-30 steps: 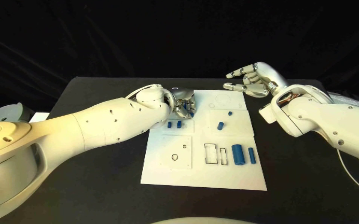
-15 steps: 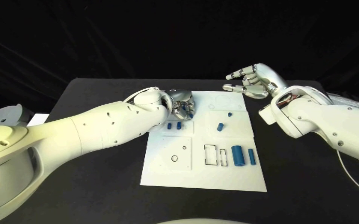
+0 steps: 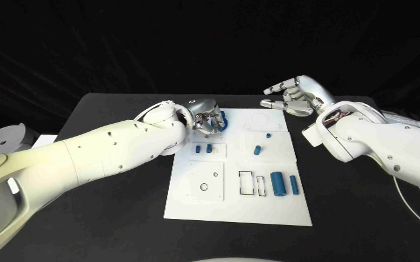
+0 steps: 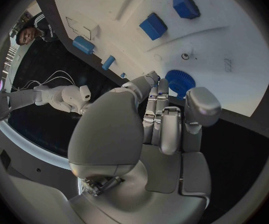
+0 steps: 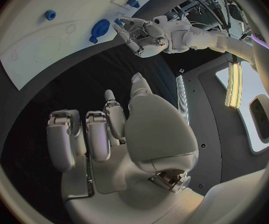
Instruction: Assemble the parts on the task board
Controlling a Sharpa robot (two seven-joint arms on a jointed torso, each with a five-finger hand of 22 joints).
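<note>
Left hand (image 3: 204,118) sits over the far-left corner of the white rectangular task board (image 3: 238,207), about 11 o'clock from board centre; fingers curled in around a small blue part, beside a blue toothed disc. Head view shows only a blue sliver of it at the fingertips; in the left wrist view the disc (image 4: 179,82) is half hidden behind the fingers (image 4: 162,102). The disc lies on the board; the small part looks pinched, but the contact itself is hard to make out

Right hand (image 3: 293,97) hangs past the board's far-right corner, roughly 1 o'clock, fingers partly curled, holding nothing

Board contents: two small blue pegs (image 3: 203,149) left of centre, small blue peg (image 3: 257,149) at centre, large blue cylinder (image 3: 278,183) and slim blue bar (image 3: 294,184) at 4 o'clock. Left forearm covers the board's left edge
</note>
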